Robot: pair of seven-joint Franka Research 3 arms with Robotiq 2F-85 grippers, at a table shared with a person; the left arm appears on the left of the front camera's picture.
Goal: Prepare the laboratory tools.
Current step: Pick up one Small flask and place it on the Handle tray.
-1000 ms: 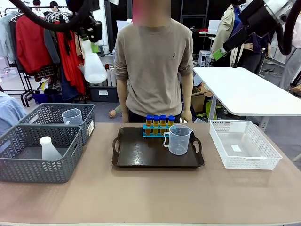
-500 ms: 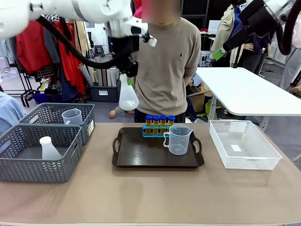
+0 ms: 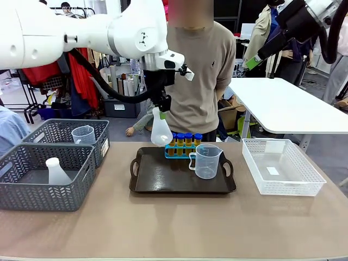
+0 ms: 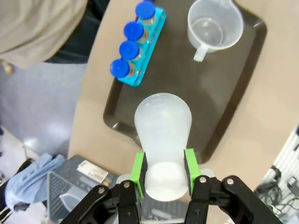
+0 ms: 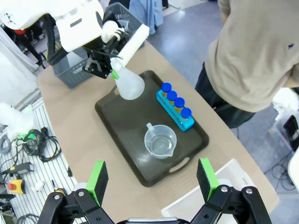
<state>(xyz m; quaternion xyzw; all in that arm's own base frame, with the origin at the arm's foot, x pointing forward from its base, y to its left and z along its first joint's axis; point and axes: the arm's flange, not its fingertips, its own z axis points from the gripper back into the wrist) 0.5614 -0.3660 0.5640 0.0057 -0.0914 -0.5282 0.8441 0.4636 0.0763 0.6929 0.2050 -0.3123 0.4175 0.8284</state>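
Swung from above the grey baskets (image 3: 54,157) to over the tray (image 3: 163,182): left claw (image 4: 163,171) pinching a conical flask (image 4: 162,135) by its neck. Already on tray: 4 amber tubes (image 3: 185,142), beaker (image 3: 205,161). Flask unplaced. Right claw (image 5: 152,179) spread, idle.

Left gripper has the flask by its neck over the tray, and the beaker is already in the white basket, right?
Not quite. The left gripper does hold the flask by its neck over the tray, but the beaker stands on the tray, as the front view shows.
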